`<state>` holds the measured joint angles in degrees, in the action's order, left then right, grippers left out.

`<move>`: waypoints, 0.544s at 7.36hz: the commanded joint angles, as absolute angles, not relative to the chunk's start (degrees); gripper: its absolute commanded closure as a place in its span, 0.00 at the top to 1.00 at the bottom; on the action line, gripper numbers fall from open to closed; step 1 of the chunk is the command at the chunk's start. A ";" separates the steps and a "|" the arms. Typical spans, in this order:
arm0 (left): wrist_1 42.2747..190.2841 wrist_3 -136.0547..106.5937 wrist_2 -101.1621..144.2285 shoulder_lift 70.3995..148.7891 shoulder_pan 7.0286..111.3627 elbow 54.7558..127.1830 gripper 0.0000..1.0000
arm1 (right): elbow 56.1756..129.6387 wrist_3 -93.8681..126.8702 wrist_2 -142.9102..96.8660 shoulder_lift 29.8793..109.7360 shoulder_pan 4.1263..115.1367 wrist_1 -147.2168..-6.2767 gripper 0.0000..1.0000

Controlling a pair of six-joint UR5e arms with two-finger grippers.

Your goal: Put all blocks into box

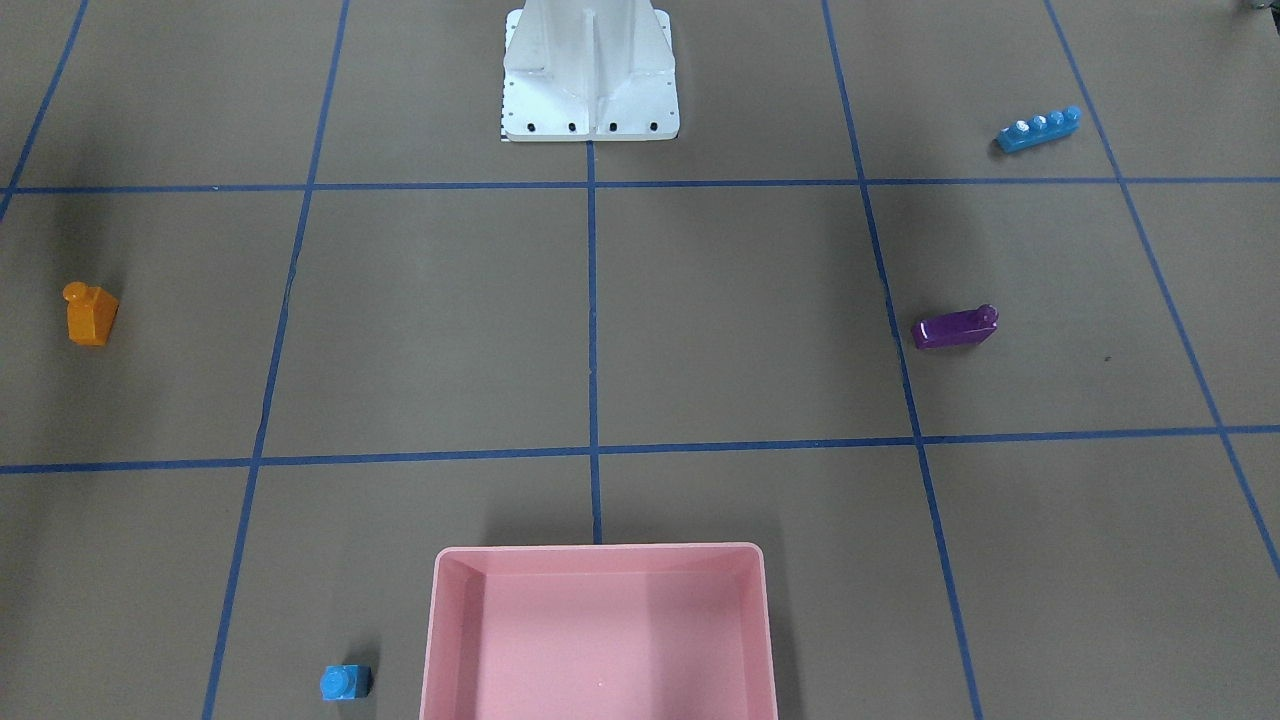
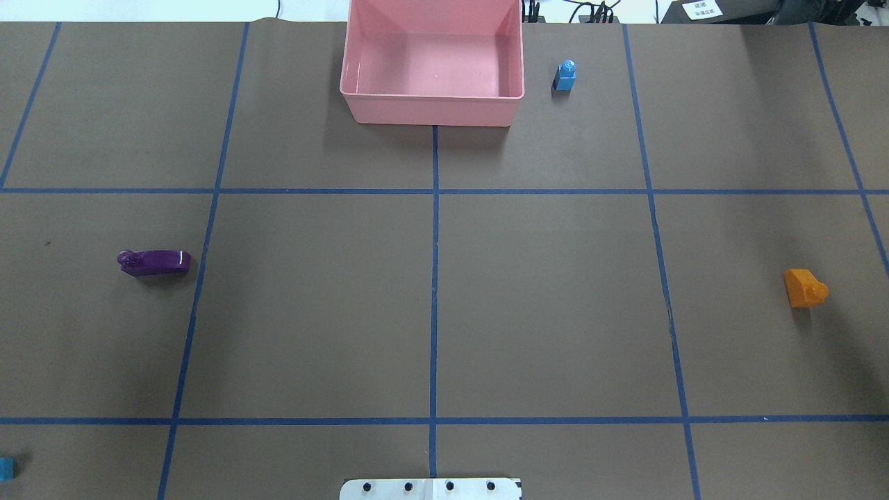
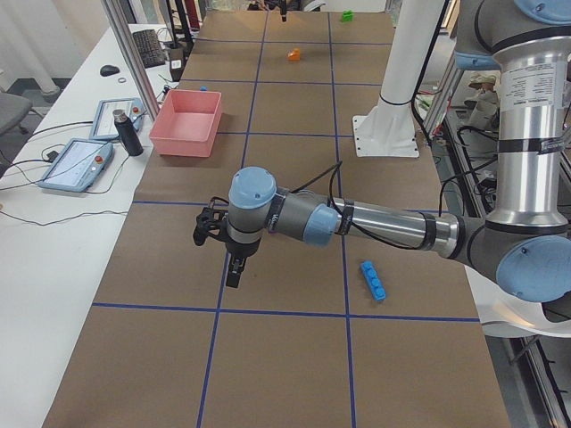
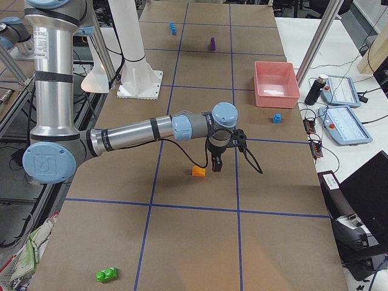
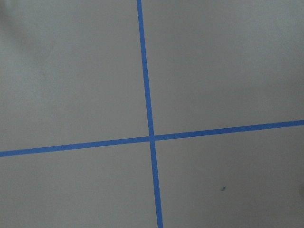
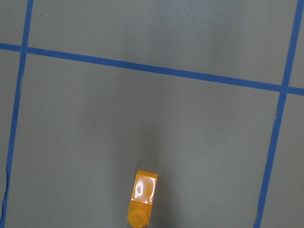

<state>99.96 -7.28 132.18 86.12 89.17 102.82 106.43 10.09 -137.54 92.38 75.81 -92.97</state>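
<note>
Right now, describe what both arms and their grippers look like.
The left arm and right arm are silver tubes with grey joints capped in light blue. One right-arm cap bears a logo. A black cable loops near each wrist, by the black left gripper and right gripper.

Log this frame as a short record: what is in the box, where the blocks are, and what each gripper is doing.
box: pink box, no blocks inside
blocks out: orange block, purple block, long blue block, green block
nearest box: small blue block, beside it, not touching
left gripper: over bare table, open or shut unclear
right gripper: near orange block, open or shut unclear
progress: none placed
</note>
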 commanded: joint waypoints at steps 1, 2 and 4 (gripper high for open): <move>100.28 -10.34 132.45 86.22 88.86 103.18 1.00 | 105.21 25.67 -134.67 92.20 68.07 -84.51 1.00; 100.28 -10.46 132.97 86.22 88.77 103.27 1.00 | 103.38 28.19 -132.56 92.28 64.81 -80.55 1.00; 100.37 -10.55 133.85 86.22 88.77 103.27 1.00 | 98.37 28.04 -132.71 92.29 63.29 -77.79 1.00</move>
<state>100.33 -10.39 133.34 86.22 88.80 103.23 101.23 27.36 -132.95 92.27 64.59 -79.97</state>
